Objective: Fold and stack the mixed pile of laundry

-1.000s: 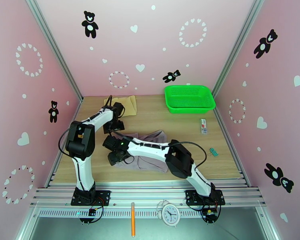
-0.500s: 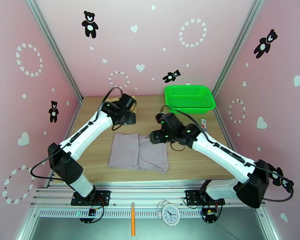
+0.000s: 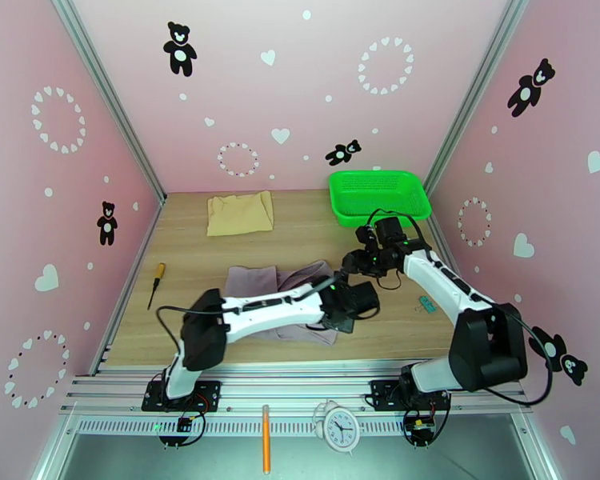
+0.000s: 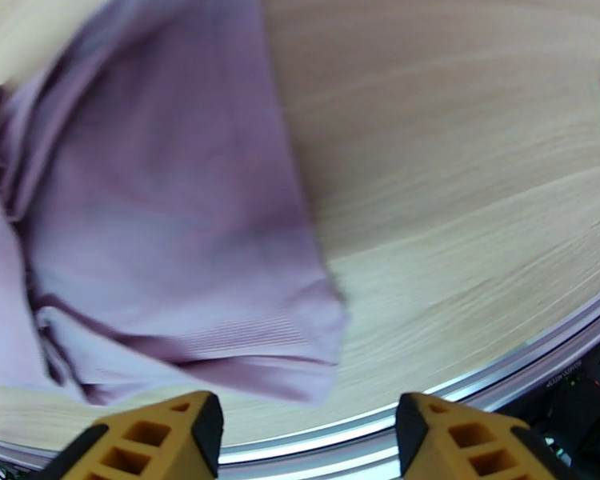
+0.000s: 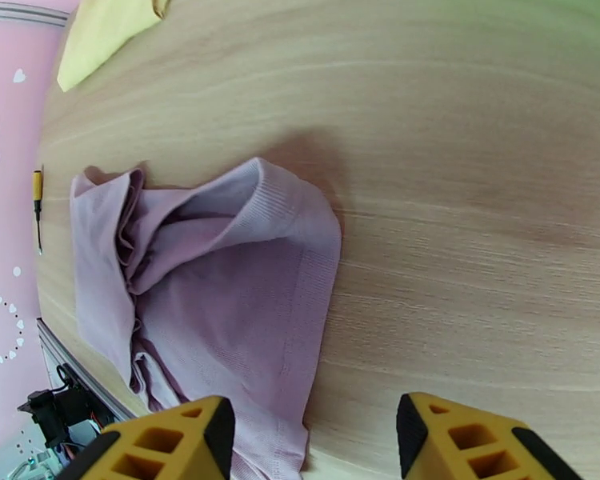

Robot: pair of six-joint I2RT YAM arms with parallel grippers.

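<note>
You are working the folding step on the pale grey-lilac garment (image 3: 254,280), which is lying partly folded and rumpled on the table (image 3: 300,234) near its front edge, with loose creases bunching along its middle. The tan-beige cloth (image 3: 240,214) is lying at the far left, well apart, and appears to be folded already. The left gripper (image 4: 306,435) is hovering just beyond the garment's near right corner, jaws standing apart with nothing between them. The right gripper (image 5: 308,438) is hanging over the garment's right edge, likewise released and empty. Judging from this layout, the next move is calling for each gripper to descend onto one right-hand corner, pinch the hem, and carry it leftward in step so the fold is landing square. Stacking the two pieces is coming after that.
</note>
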